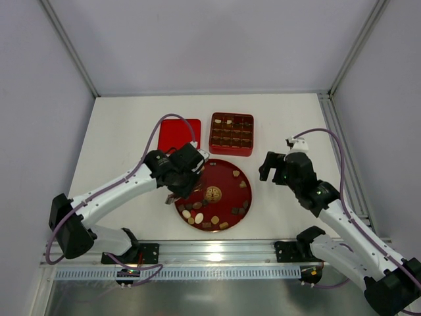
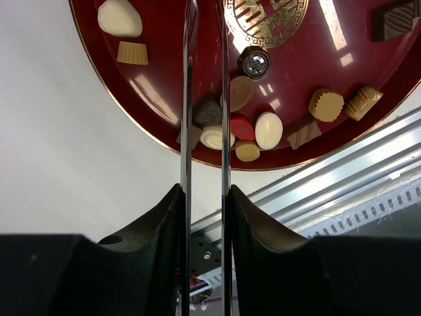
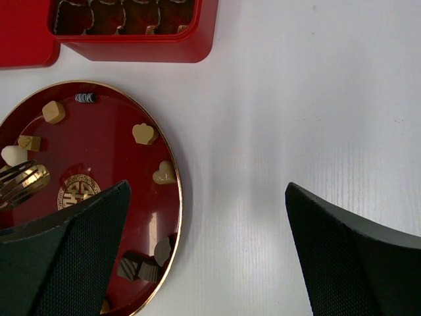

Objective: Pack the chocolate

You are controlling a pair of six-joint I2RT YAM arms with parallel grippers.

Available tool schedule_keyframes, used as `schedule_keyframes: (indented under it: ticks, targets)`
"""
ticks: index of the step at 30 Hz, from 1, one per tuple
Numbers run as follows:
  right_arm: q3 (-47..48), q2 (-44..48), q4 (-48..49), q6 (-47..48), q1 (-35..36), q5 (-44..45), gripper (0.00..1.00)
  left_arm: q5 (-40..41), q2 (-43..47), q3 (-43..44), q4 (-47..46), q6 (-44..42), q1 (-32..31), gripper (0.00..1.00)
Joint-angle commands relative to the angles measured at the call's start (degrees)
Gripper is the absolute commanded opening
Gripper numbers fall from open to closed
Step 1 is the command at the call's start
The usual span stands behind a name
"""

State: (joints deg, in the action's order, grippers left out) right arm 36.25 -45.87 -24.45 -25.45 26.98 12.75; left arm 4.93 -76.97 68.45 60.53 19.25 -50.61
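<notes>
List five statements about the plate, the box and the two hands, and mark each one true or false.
1. The round red plate lies nearer the arm bases than the square red box with grid compartments. True.
2. The right hand is shut. False: it is open and empty, over the white table beside the plate.
3. The left hand holds thin metal tweezers over the plate. True.
4. The flat red lid lies right of the box. False: it lies left of it.
5. The plate is bare. False: many chocolate pieces lie on it.
</notes>
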Motion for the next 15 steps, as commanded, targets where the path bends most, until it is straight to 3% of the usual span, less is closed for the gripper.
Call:
schedule_keyframes:
  ticks: [1,15]
  targets:
    - [-0.13,1.31,1.33,-0.21,-0.17,1.04,1.0,0.52,-0.02,2.22,0.64,-0.44,-0.19,0.33]
    - [0.05,0.43,2.12,-0.3,-0.09,0.52,1.0,-4.49,3.75,0.99,4.24,-3.07,-0.28,0.42]
